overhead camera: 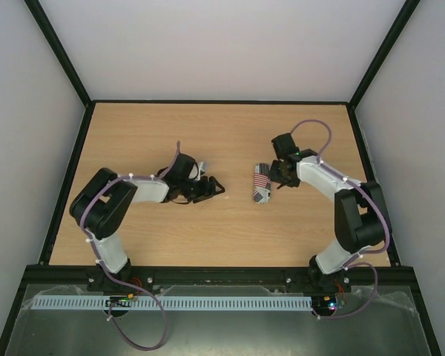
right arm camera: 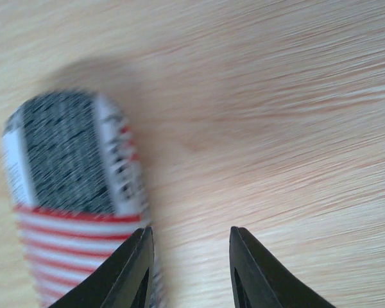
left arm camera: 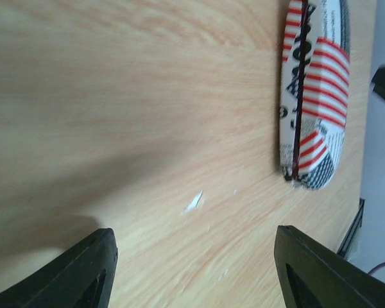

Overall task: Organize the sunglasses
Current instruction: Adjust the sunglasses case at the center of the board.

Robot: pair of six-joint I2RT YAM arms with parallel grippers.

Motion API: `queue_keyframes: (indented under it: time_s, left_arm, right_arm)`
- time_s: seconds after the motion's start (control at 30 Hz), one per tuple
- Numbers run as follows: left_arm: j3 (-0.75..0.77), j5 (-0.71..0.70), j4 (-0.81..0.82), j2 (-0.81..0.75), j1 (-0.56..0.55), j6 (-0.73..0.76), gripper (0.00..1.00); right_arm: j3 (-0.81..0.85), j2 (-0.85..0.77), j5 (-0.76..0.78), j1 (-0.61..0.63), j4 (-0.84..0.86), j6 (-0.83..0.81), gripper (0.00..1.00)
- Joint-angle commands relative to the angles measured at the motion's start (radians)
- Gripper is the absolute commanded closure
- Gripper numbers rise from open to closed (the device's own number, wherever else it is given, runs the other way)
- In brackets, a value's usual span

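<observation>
The oval stars-and-stripes case (overhead camera: 261, 185) lies closed on the wooden table, mid-right. The red-orange sunglasses are not in any view. My left gripper (overhead camera: 211, 188) is open and empty, low over the table, a short way left of the case. In the left wrist view the case (left arm camera: 314, 90) lies ahead at the upper right, beyond the wide-apart fingers (left arm camera: 83, 269). My right gripper (overhead camera: 282, 178) is just right of the case. In the right wrist view it (right arm camera: 189, 269) is open and empty, and its left finger (right arm camera: 125, 276) is at the edge of the case (right arm camera: 70, 192).
A black frame (overhead camera: 65, 185) and pale walls close in the wooden table (overhead camera: 208, 245) on the left, back and right. A small white fleck (left arm camera: 193, 202) lies on the wood between the left fingers and the case.
</observation>
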Motion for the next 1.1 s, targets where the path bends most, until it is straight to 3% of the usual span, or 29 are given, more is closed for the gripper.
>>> queue_keyframes:
  time_s: [0.0, 0.17, 0.3, 0.5, 0.8, 1.07]
  left_arm:
    - [-0.078, -0.028, -0.097, -0.109, 0.011, 0.058, 0.3]
    - [-0.168, -0.035, -0.151, -0.258, 0.029, 0.071, 0.2]
    - [-0.205, -0.066, -0.237, -0.392, 0.03, 0.089, 0.01]
    - [-0.237, -0.083, -0.297, -0.503, 0.033, 0.096, 0.01]
    - [-0.268, -0.074, -0.266, -0.509, 0.033, 0.078, 0.01]
    - [-0.277, -0.081, -0.258, -0.514, 0.033, 0.071, 0.01]
  right_arm:
    - [-0.008, 0.033, 0.016, -0.085, 0.0, -0.014, 0.66]
    - [0.078, 0.18, -0.035, -0.104, 0.039, -0.029, 0.67]
    - [0.151, 0.258, -0.09, -0.098, 0.056, -0.039, 0.69]
    - [0.218, 0.308, -0.11, -0.036, 0.057, -0.068, 0.68]
    - [0.235, 0.325, -0.12, 0.058, 0.061, -0.11, 0.68]
    - [0.199, 0.303, -0.08, 0.065, 0.06, -0.097, 0.68]
